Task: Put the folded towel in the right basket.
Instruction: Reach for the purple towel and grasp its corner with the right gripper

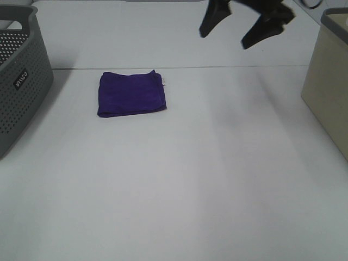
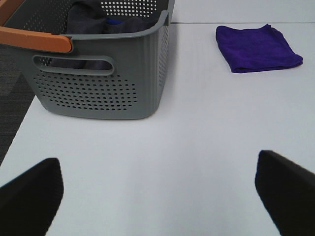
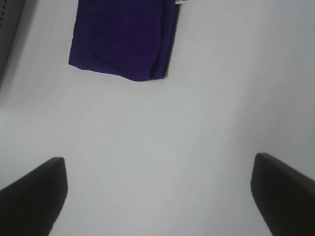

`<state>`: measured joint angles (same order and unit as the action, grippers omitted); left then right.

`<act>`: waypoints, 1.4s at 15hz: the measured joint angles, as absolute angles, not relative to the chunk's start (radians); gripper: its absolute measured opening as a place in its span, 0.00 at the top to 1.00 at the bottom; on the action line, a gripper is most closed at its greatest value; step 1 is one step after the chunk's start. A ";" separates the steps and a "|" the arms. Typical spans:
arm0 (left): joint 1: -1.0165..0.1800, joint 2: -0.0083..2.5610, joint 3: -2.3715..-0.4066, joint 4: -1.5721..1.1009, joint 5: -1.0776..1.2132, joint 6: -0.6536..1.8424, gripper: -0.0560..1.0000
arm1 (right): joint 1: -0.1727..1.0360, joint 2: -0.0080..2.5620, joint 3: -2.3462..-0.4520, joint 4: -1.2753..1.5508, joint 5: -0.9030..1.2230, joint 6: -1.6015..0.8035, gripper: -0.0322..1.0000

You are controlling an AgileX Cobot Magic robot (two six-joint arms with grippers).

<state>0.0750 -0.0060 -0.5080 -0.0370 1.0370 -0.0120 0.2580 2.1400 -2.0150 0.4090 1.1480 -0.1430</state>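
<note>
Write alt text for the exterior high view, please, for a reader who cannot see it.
A folded purple towel lies flat on a white table, left of centre. A grey perforated basket stands at the left edge and a beige basket at the right; the right gripper hangs above the far side, fingers open.

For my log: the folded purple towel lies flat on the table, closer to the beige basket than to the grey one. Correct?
No. The exterior high view shows the folded purple towel flat on the table, but closer to the grey basket than to the beige basket.
</note>
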 joint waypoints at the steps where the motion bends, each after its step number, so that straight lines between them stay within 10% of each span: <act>1: 0.075 -0.006 -0.508 -0.037 1.037 -0.012 0.01 | 0.274 2.241 -2.122 0.431 1.183 -0.143 0.03; 21: 0.075 -0.006 -0.508 -0.050 1.037 -0.012 0.01 | 0.285 2.744 -2.376 0.737 0.727 -0.169 0.05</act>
